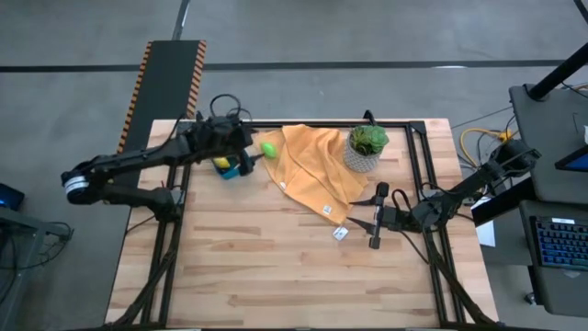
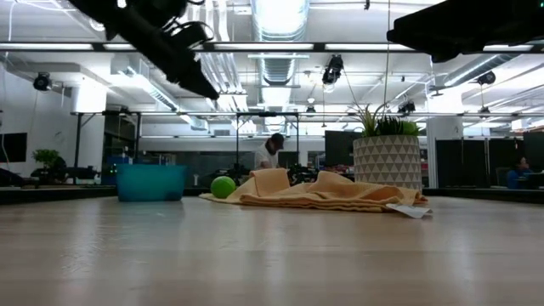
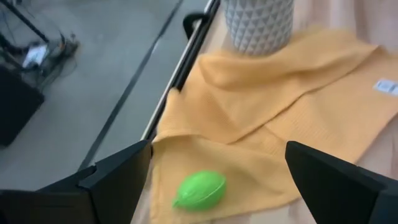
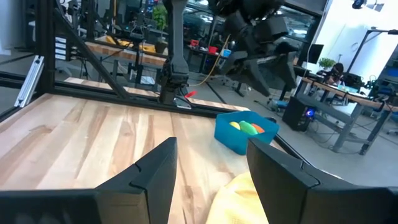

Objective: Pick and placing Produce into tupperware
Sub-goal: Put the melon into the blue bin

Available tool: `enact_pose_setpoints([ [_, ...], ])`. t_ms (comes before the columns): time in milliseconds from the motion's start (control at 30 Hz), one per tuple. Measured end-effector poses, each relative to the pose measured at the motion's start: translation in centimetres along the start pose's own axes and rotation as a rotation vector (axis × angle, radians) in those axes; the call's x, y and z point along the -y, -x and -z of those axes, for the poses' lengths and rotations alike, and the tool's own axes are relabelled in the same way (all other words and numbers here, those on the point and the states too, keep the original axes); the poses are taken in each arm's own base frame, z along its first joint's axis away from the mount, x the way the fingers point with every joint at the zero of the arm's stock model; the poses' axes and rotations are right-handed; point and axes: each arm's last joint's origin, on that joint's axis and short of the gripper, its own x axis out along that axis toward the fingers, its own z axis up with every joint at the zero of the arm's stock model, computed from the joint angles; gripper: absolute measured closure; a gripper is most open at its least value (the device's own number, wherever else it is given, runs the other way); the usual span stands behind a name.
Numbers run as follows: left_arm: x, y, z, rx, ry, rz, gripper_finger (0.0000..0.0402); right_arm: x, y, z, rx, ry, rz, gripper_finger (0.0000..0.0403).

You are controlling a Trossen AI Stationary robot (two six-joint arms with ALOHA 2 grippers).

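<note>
1. The blue tupperware (image 1: 231, 166) sits just beside the orange cloth's (image 1: 317, 170) far left edge, with yellow and green produce (image 4: 247, 127) inside.
2. A green toy fruit (image 1: 269, 148) lies on the cloth's corner nearest the tupperware.
3. The left gripper (image 3: 211, 171) hovers above that fruit, fingers spread wide, empty.
4. The right gripper (image 1: 375, 221) rests off the cloth's opposite corner, open, empty.
5. A potted plant (image 1: 367, 147) stands beside the cloth.

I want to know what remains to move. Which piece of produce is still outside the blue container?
The green fruit lying on the orange cloth, beside the tupperware. The other pieces, yellow and green, already sit inside it.
</note>
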Motion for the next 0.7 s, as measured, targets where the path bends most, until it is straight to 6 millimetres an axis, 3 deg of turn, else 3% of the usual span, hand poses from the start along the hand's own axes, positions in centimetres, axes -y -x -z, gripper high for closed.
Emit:
enact_pose_setpoints([
  [200,-1.4,-0.1,-3.9,-0.165,-0.133,0.024,0.005,0.0,0.0,0.0,0.001,0.01,0.0,0.0216],
  [300,-1.8,-0.9,-4.5,-0.265,-0.254,0.012,0.005,0.0,0.0,-0.1,0.002,0.009,0.001,0.0216],
  [433,-1.7,-2.6,-4.3,-0.352,-0.417,0.017,0.005,0.0,0.0,-0.1,0.002,0.009,0.0,0.0216],
  [700,-0.6,-6.4,-2.4,-0.586,-0.566,0.06,0.0046,0.0,0.0,-0.1,0.002,0.009,0.0,0.0216],
])
